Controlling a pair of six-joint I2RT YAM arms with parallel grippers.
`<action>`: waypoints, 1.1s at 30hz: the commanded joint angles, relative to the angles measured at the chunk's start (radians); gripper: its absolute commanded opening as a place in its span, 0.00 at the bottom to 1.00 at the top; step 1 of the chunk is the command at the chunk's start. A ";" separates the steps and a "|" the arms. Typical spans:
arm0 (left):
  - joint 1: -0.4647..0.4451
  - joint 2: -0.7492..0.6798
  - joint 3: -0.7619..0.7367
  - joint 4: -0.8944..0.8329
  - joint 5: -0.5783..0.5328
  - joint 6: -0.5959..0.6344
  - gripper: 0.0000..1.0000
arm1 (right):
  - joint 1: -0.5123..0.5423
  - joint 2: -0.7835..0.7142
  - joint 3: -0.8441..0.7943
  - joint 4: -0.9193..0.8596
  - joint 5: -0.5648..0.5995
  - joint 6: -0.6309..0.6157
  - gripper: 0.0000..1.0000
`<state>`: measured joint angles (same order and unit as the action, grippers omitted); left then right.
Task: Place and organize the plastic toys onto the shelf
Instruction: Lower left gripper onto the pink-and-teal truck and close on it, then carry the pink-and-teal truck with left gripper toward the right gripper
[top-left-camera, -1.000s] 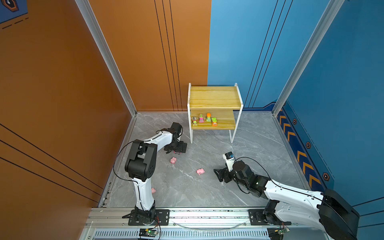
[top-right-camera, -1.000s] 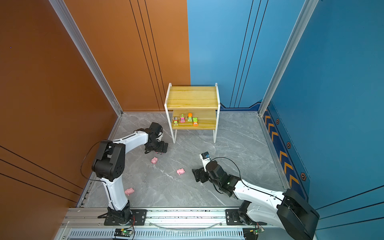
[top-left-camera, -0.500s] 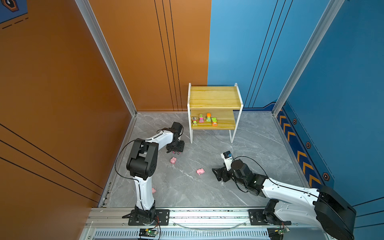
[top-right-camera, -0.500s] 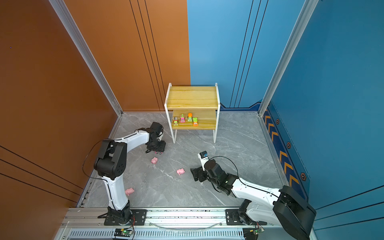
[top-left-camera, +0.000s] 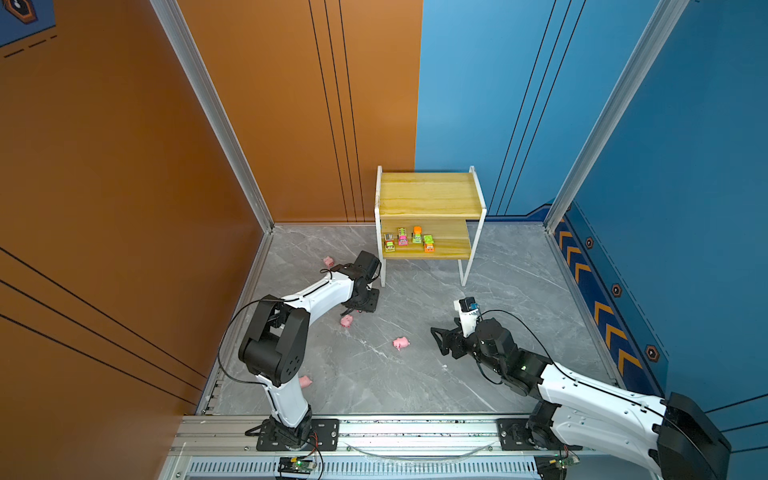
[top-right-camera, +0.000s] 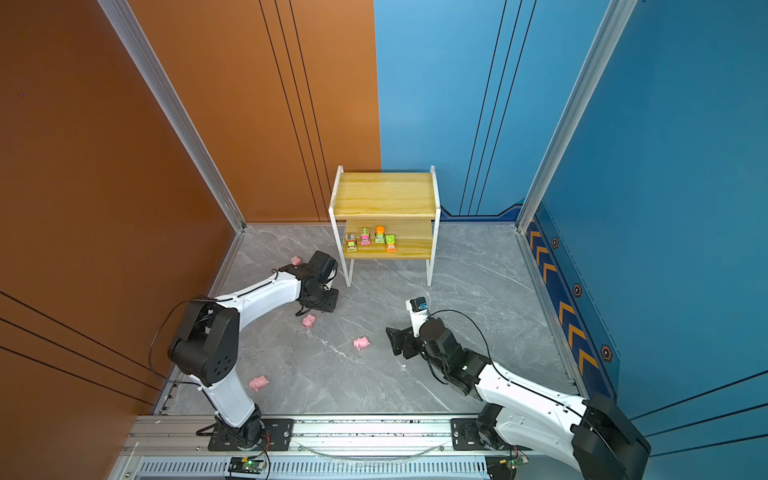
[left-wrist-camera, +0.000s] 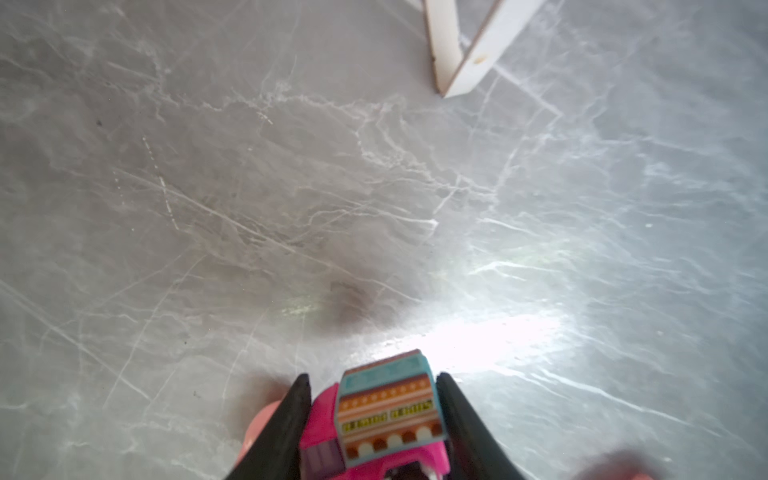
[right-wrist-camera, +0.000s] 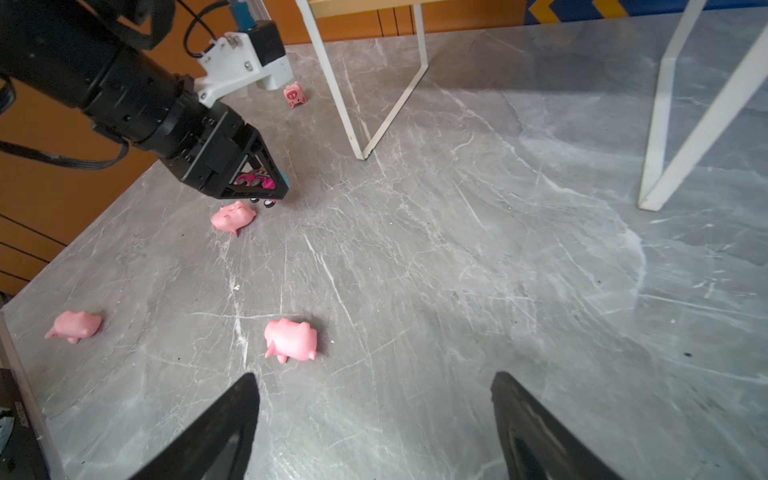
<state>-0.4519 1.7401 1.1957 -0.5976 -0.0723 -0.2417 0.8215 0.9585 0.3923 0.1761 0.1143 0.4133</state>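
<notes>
My left gripper (left-wrist-camera: 372, 376) is shut on a pink toy truck (left-wrist-camera: 386, 415) with a striped teal and orange box, low over the floor; the right wrist view shows this truck (right-wrist-camera: 254, 181) between the black fingers. A pink pig (right-wrist-camera: 232, 217) lies right beside it. In both top views the left gripper (top-left-camera: 360, 305) is by the shelf's front left leg. The shelf (top-left-camera: 430, 195) holds several trucks (top-left-camera: 402, 237) on its lower board. My right gripper (right-wrist-camera: 374, 376) stands open and empty, a little short of another pig (right-wrist-camera: 291, 338). Two more pigs (top-left-camera: 329, 261) (top-left-camera: 305, 381) lie on the floor.
The shelf's thin white legs (right-wrist-camera: 357, 137) stand on the grey marble floor close to the left gripper. An orange wall (top-left-camera: 124, 166) bounds the left, a half orange, half blue wall (top-left-camera: 685, 208) the back, and a blue wall the right. An aluminium rail (top-left-camera: 415, 428) carries both arm bases at the front.
My left gripper has closed on the pink truck, which it stood open over a second ago. The right gripper has risen a little and stays open.
</notes>
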 joint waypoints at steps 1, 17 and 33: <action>-0.059 -0.051 -0.038 0.026 -0.024 -0.048 0.44 | -0.026 -0.076 -0.021 -0.114 0.082 0.041 0.88; -0.474 0.123 0.015 0.428 -0.165 -0.135 0.45 | -0.365 -0.302 -0.058 -0.373 -0.043 0.192 0.86; -0.683 0.234 -0.318 1.211 -0.419 -0.085 0.45 | -0.379 -0.362 -0.088 -0.367 -0.027 0.174 0.85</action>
<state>-1.1007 1.9324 0.9237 0.4122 -0.4225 -0.3546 0.4450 0.6132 0.3153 -0.1761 0.0784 0.5926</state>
